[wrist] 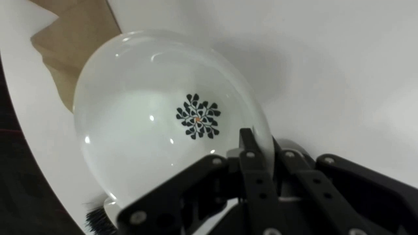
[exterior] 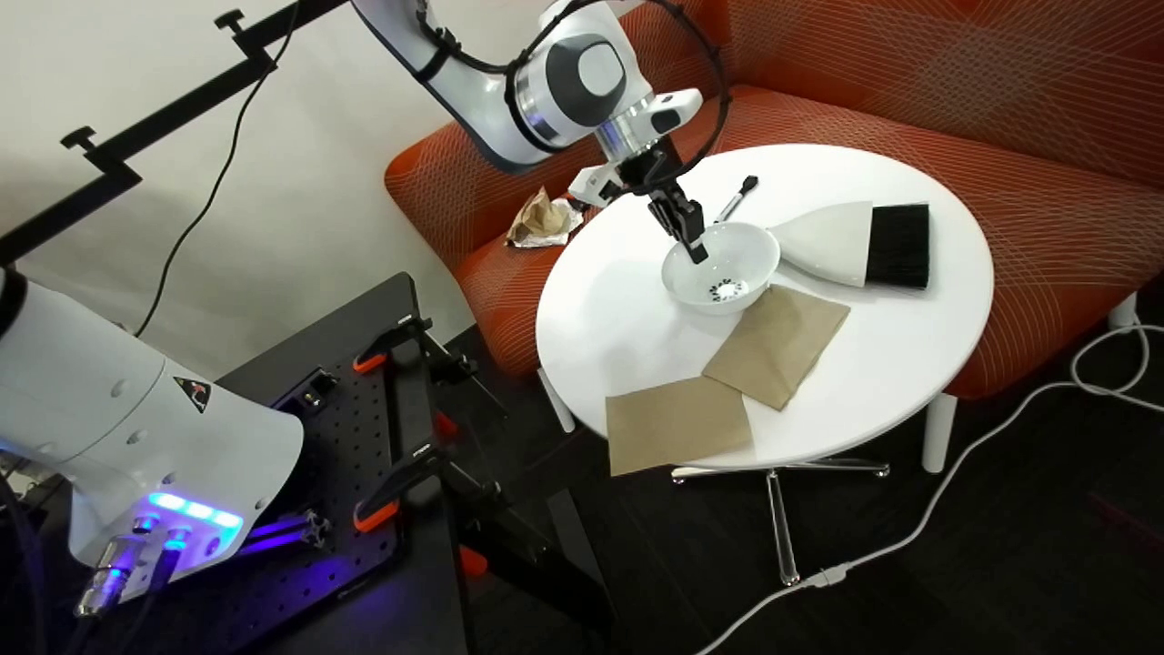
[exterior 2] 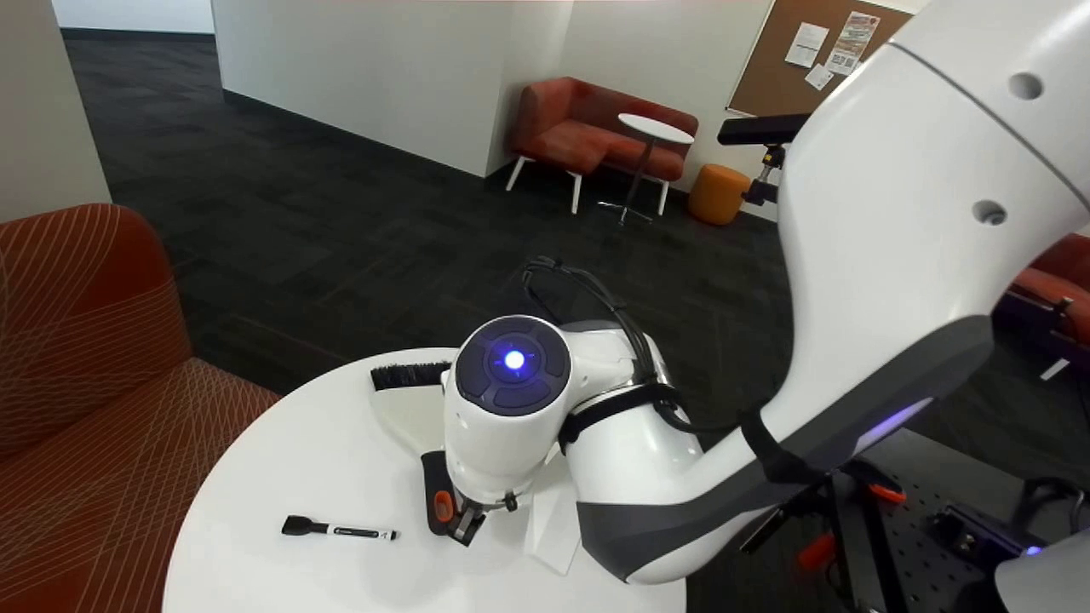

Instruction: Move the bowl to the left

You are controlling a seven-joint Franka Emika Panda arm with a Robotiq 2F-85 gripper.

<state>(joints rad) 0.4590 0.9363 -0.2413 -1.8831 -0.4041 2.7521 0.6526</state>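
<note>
Closest to me is the robot's white base (exterior: 182, 400), mounted on a black stand (exterior: 346, 314), its lights (exterior: 195, 509) glowing blue. Past it spreads a round white table (exterior: 591, 309). At the near edge lies a tan napkin (exterior: 677, 423), one corner poking out beyond the rim, and a second napkin (exterior: 791, 341) overlaps it at a corner. The bowl (exterior: 729, 262) comes next, near the table's middle, white and shallow, with a dark leafy rosette (wrist: 198, 117) on its bottom. I can't make out whether it touches the table top. The arm (exterior: 482, 109) leans in from above, and its claw (wrist: 263, 138) is clamped on the bowl's rim, pinching the wall from inside and out, on the side away from the napkins. Right of the bowl, in an exterior view, lies a white brush (exterior: 823, 241) with black bristles (exterior: 898, 246). A little farther back is a black-ended marker (exterior: 735, 200), visible in both exterior views. Beyond the table runs an orange-red sofa (exterior: 909, 127), a crumpled wrapper (exterior: 544, 220) on its seat. Deeper in the room, in an exterior view, are another sofa (exterior 2: 566, 145), a side table (exterior 2: 656, 128), an orange stool (exterior 2: 718, 194) and a pinboard (exterior 2: 771, 81).
</note>
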